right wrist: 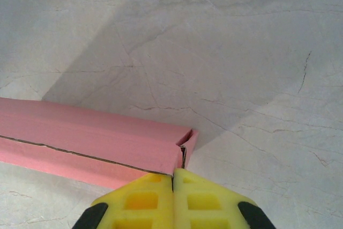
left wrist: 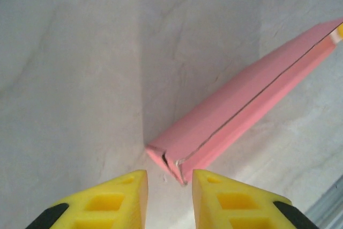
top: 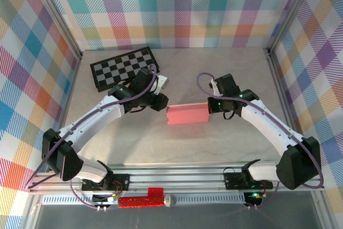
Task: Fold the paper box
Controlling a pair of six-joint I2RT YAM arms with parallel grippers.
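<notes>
Paper box (top: 187,115) is lying folded into a long pink block mid-surface (top: 177,151), between my 2 arms. My left fingers (left wrist: 115,199) are standing apart, released, with 1 end of the box just ahead of the gap. My right fingers (right wrist: 144,202) are sitting clenched together at its other end.

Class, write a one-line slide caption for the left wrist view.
Left gripper, yellow fingers slightly apart, at the near end of the folded paper box on the table.
</notes>
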